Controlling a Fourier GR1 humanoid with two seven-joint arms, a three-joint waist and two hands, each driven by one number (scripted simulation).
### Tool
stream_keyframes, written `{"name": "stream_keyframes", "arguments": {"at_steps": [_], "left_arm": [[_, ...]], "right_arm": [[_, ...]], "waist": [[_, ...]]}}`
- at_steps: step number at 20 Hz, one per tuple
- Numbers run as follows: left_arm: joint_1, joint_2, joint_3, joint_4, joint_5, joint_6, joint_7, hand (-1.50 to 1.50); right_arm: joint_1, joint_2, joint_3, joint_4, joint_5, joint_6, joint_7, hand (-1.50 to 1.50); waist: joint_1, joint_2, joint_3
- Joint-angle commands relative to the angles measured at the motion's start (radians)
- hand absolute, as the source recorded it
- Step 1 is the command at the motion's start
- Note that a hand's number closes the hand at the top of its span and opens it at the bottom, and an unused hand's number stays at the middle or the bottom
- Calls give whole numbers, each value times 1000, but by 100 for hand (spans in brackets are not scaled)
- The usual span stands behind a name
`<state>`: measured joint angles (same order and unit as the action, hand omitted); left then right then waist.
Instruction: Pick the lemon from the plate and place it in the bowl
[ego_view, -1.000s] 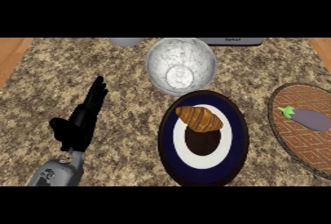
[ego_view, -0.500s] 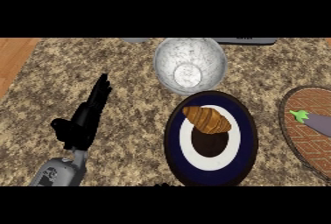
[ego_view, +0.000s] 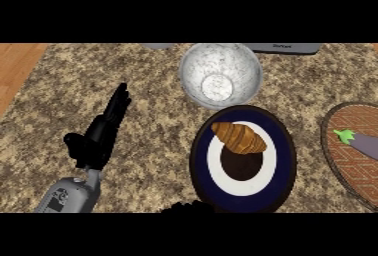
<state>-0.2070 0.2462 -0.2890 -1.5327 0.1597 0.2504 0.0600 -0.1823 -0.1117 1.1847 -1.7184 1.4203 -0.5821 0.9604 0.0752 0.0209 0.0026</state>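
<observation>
While the task names a lemon, what lies on the round dark-blue plate with a white ring (ego_view: 201, 150) is a brown, ridged croissant-like pastry (ego_view: 238, 137), resting on the plate's far half, partly over the white ring and above the dark centre. No yellow fruit can be made out. The black left hand (ego_view: 100, 137) rests on the speckled brown stone counter (ego_view: 155, 70) at the end of a grey forearm (ego_view: 70, 195), its fingers (ego_view: 117, 102) straight, held together, pointing away from the robot and holding nothing. To the right of those fingers and well apart from them sits the pastry. Beyond the fingertips and to their right stands the round grey speckled bowl (ego_view: 196, 65), with nothing in it, its near rim just beside the plate's far rim. Much farther right of the fingers, a purple eggplant with a green stem (ego_view: 362, 142) lies on a round brown woven mat (ego_view: 354, 172). At the lower edge, just touching the plate's near rim, a black shape shows that may be the right hand (ego_view: 188, 207); whether it is open or closed cannot be told.
</observation>
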Motion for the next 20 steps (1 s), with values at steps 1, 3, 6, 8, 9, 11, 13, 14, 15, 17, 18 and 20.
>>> {"name": "stream_keyframes", "arguments": {"at_steps": [1,3,6,8,9,11,13,14,15,17,18,20], "left_arm": [[4,1,5,10,5,-4,2,0],[-6,-10,0,10,1,0,-4,0],[-11,-1,5,23,-9,5,2,0],[5,-10,-5,19,-6,0,-11,0],[-10,-13,-5,16,-3,-1,-1,0],[-14,-9,-3,23,-9,2,2,0],[-8,-7,-15,13,-12,-9,0,0],[-20,-19,-14,20,-10,-1,11,0],[-18,-38,-26,31,-16,6,-6,0],[-26,-25,-22,28,-13,-10,-2,0],[-40,-23,-8,32,-2,-12,7,0],[-39,-27,-8,48,-2,-16,-1,0]], "right_arm": [[-132,106,-162,-65,-62,2,108,150],[-151,106,-176,-66,-48,10,128,150],[-170,106,-189,-64,-19,38,170,150],[-205,107,-226,-50,-22,47,184,150],[-228,107,-257,-42,-21,44,189,150],[-279,108,-304,-36,-39,64,205,150],[-362,109,-382,-18,-81,83,238,150],[-400,110,-418,1,-94,105,258,150],[-447,110,-453,21,-116,132,267,150],[-556,110,-539,71,-162,164,279,150],[-599,111,-566,81,-202,171,300,150],[-697,111,-642,172,-237,214,306,150]], "waist": [[-3,-5,-4],[-4,-2,-5],[-11,-2,-5],[5,-3,-6],[2,-2,-5],[11,-2,-6],[26,-7,-6],[21,-6,-7],[20,-5,-8],[32,-5,-8],[33,-6,-8],[32,-4,-9]]}}
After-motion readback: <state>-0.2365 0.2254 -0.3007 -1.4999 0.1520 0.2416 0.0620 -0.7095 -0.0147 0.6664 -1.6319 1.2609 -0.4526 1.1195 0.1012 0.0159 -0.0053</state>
